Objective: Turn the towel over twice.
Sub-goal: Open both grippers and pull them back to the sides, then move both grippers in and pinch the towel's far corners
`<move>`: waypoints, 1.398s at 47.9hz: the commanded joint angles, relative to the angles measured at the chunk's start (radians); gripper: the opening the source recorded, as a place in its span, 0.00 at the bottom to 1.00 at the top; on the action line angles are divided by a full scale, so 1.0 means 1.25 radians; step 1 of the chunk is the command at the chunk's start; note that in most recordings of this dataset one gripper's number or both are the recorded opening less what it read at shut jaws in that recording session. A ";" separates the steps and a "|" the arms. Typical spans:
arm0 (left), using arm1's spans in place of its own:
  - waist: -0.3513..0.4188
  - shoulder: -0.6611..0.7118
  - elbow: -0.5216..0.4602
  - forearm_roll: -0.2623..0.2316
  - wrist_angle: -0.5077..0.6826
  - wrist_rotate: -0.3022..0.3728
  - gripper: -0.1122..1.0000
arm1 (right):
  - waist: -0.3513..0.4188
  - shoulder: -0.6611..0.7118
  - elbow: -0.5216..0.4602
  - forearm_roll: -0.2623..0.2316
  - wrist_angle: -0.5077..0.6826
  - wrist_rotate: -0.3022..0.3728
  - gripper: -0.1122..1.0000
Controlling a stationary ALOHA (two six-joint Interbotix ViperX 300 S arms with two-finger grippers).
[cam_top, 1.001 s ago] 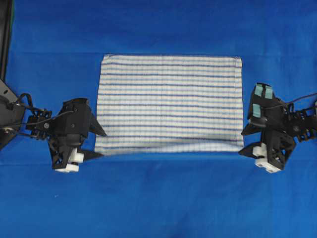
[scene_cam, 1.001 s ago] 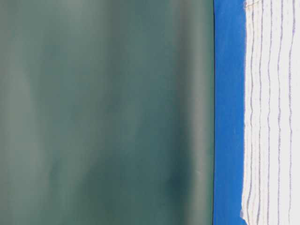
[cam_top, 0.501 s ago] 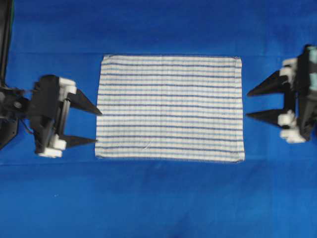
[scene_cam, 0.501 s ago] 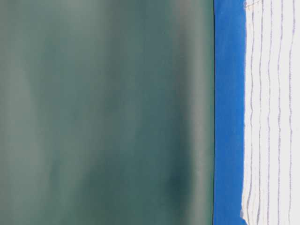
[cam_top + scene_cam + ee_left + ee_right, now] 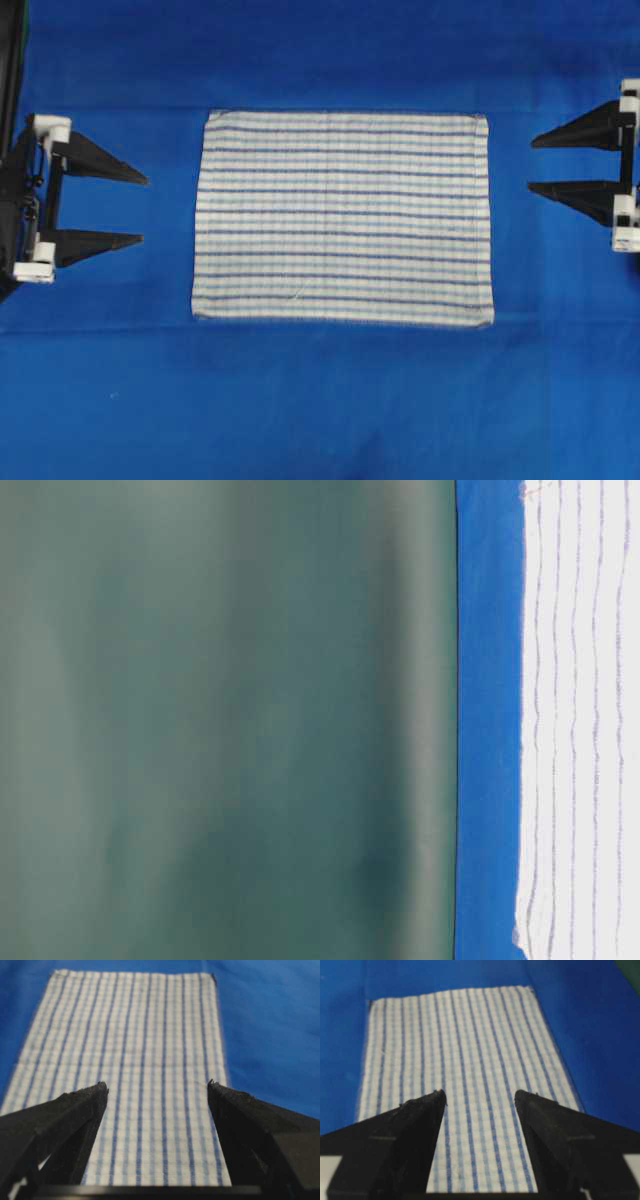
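The white rectangular woven towel with thin blue stripes (image 5: 342, 217) lies flat, centred on the plain blue table cloth (image 5: 320, 400), all four edges straight and exposed. The left gripper (image 5: 144, 210) and right gripper (image 5: 530, 163) stand well apart from its short edges, fingers spread wide, empty.

White blue-striped towel (image 5: 342, 217), spread flat, mid-table, faint check grid visible

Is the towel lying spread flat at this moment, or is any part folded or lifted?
Spread flat. The towel shows as one full rectangle on the blue cloth, all four edges visible, no corner turned over or raised.
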State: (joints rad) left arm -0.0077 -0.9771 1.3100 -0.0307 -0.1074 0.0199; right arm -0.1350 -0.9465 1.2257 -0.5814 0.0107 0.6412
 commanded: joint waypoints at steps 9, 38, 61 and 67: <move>0.020 -0.004 -0.004 0.001 -0.006 0.001 0.79 | -0.012 0.009 -0.007 -0.001 -0.031 0.002 0.69; 0.212 0.250 -0.037 0.001 -0.164 0.004 0.79 | -0.237 0.216 -0.050 0.022 -0.031 0.004 0.69; 0.360 0.642 -0.126 0.001 -0.323 0.039 0.79 | -0.357 0.584 -0.160 -0.009 -0.038 -0.009 0.69; 0.378 0.726 -0.140 0.001 -0.371 0.039 0.79 | -0.368 0.657 -0.183 -0.018 -0.045 -0.010 0.69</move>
State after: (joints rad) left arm 0.4525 -0.1135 1.1566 -0.0291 -0.5323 0.0675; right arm -0.5875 -0.1626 1.0293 -0.5952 -0.0337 0.6305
